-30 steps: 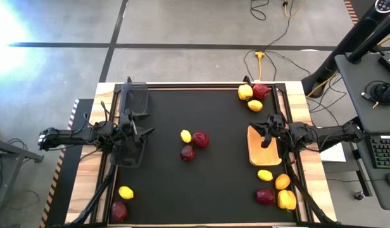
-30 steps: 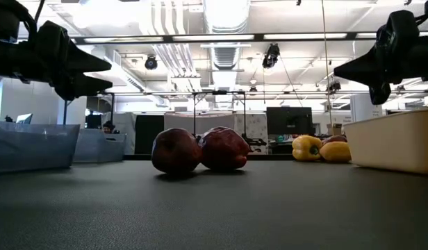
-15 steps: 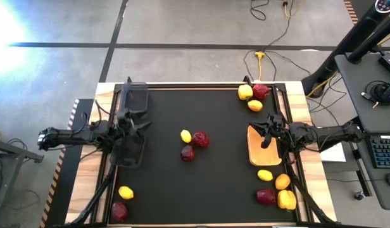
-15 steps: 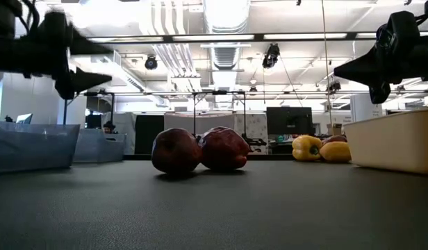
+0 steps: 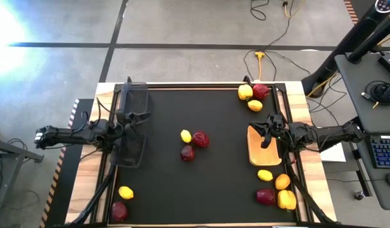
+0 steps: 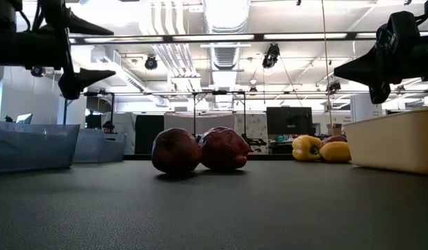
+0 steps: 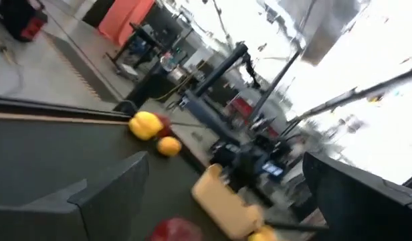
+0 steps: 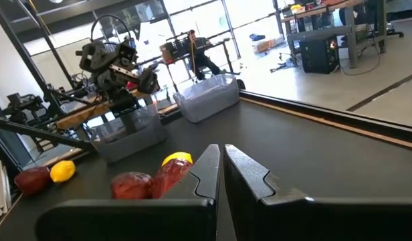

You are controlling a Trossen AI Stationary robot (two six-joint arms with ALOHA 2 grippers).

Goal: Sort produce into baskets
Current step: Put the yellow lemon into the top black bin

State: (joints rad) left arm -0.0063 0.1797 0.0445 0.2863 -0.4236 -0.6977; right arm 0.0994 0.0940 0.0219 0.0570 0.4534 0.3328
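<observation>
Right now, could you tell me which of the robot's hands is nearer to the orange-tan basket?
The right hand is nearer: it hovers, shut, directly over the orange-tan basket. The left hand, open, is far across the table above the grey see-through plastic baskets.

In the left wrist view, everything is smeared by blur; a red piece (image 7: pixel 176 229) is cut off by the bottom edge, and a yellow one (image 7: pixel 263 234) likewise. In the low view, the lemon seen from above is hidden behind the two red pieces (image 6: pixel 200 150), the tan basket (image 6: pixel 394 142) is cut by the right edge, and the near see-through plastic basket (image 6: pixel 30 146) by the left. In the right wrist view, two red pieces (image 8: pixel 149 184) are partly hidden behind the fingers (image 8: pixel 206 174).
</observation>
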